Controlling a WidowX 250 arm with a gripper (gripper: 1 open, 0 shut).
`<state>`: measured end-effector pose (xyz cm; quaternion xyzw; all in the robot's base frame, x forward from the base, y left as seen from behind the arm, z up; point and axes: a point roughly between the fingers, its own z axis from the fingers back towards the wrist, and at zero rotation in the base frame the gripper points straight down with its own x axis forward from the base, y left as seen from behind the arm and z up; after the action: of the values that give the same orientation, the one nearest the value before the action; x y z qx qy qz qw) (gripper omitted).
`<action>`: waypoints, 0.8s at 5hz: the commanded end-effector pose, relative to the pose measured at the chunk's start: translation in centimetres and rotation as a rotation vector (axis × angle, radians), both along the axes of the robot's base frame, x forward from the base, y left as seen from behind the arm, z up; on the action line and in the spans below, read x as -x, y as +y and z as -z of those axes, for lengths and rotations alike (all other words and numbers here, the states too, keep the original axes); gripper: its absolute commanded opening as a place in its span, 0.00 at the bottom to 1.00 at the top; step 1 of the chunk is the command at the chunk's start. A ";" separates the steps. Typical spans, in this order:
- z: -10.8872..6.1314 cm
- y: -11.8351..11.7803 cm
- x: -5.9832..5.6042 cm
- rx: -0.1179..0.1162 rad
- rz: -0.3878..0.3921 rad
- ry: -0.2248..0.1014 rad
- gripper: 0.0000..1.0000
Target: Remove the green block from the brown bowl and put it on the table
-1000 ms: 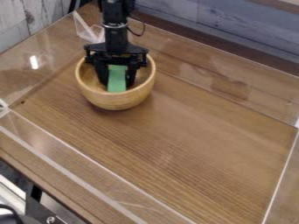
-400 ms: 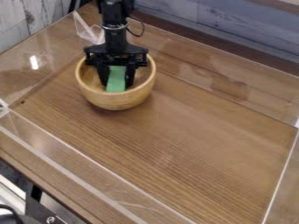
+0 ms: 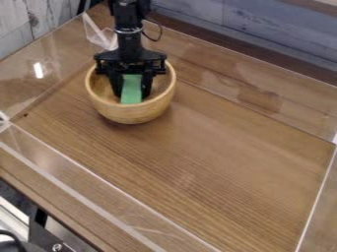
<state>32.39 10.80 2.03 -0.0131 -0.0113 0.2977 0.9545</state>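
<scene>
Tool [image 3: 133, 81] down inside brown bowl [image 3: 129, 106], jaws astride green block [image 3: 133, 90], grip unclear, block's upper end hidden

A dark wood-grain tabletop [image 3: 211, 148], ringed by clear acrylic walls [image 3: 79, 182], carries a single round wooden bowl [image 3: 129, 106] near its far left corner. The bowl sits flat on the boards, close to the back wall and apart from the left wall.

The gripper [image 3: 132, 79] hides the block's [image 3: 133, 92] upper end; whether its fingers touch it is unclear.
</scene>
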 end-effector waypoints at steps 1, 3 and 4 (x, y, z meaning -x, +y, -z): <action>-0.7 -0.7 -0.4 0.004 -0.024 -0.019 0.00; -4.0 -1.5 -0.8 0.040 -0.041 -0.059 0.00; -6.7 -1.2 -0.6 0.064 -0.060 -0.085 0.00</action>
<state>32.33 9.14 6.41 -0.0559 -0.0061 0.3258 0.9438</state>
